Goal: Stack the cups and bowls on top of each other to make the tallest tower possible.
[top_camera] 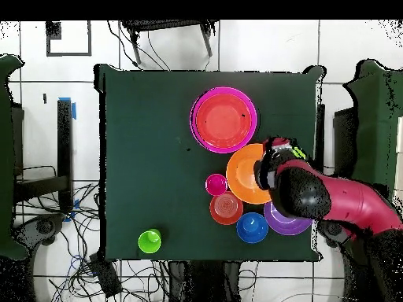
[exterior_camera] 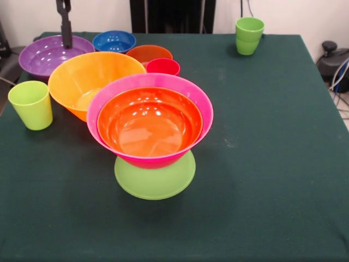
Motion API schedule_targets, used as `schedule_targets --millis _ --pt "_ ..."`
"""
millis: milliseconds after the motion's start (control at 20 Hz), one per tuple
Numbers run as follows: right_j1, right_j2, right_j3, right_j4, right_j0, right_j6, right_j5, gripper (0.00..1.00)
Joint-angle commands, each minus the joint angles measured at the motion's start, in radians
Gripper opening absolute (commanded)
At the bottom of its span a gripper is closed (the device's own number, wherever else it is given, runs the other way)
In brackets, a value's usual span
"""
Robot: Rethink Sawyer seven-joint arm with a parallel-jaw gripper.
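Seven bowls [exterior_camera: 94,81], three cups [exterior_camera: 31,105] on the surface [exterior_camera: 272,136]; no legible writing. Gripper [exterior_camera: 65,24] fingers' state indiscernible.

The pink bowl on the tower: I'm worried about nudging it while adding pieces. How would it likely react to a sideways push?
The pink bowl would probably tip or slide: it balances on the narrow upturned base of the lime green bowl and flares far wider than that footing. Its glossy plastic looks slippery and light. The orange bowl nested inside would likely go with it.
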Motion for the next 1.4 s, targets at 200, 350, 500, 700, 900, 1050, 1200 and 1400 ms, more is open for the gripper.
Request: schedule_targets --millis 200,350,500,700,900,1050,1200,1400 --pt "0.203 -0.146 -0.111 -0.112 0.098 -0.047 -0.03 1.0" --pt "0.212 -0.163 -0.126 -0.105 0.108 -0.049 -0.01 1.0" --pt "0.217 -0.174 -0.125 -0.101 0.106 -0.057 0.006 1.0" --pt "0.198 -0.167 -0.105 -0.089 0.082 -0.084 0.018 1.0" --pt "0.162 -0.141 -0.06 -0.078 0.034 -0.121 0.03 1.0" --pt "0.15 -0.135 -0.03 -0.077 0.013 -0.123 0.027 1.0" --pt "0.138 -0.133 0.012 -0.085 -0.015 -0.123 0.012 1.0" --pt "0.16 -0.128 0.042 -0.103 -0.044 -0.124 -0.015 1.0"
